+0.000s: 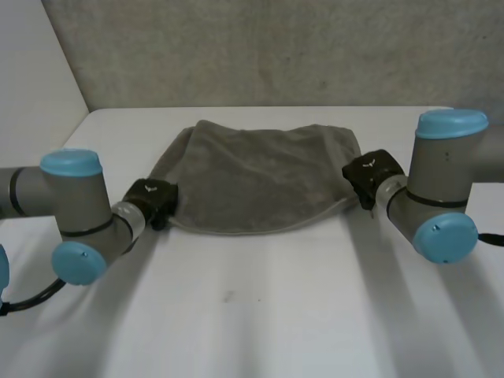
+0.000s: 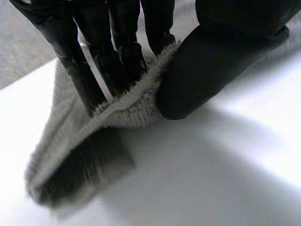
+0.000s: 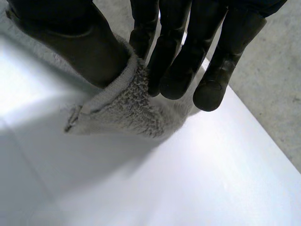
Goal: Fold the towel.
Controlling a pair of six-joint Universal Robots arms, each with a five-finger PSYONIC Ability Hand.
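A grey towel (image 1: 260, 177) lies on the white table (image 1: 260, 307), sagging in a curve between my two hands. My left hand (image 1: 153, 198) is at the towel's left end. In the left wrist view its thumb (image 2: 211, 66) and fingers (image 2: 117, 56) pinch the towel's hemmed edge (image 2: 127, 101), and the cloth hangs folded below the grip. My right hand (image 1: 368, 175) is at the towel's right end. In the right wrist view its thumb (image 3: 80, 42) and fingers (image 3: 183, 61) pinch the towel's corner (image 3: 122, 108) just above the table.
A grey concrete surface shows behind the table's far edge. Bare white table (image 3: 164, 179) stretches in front of the towel toward me. My arms' elbows (image 1: 75, 220) sit low at both sides of the near table.
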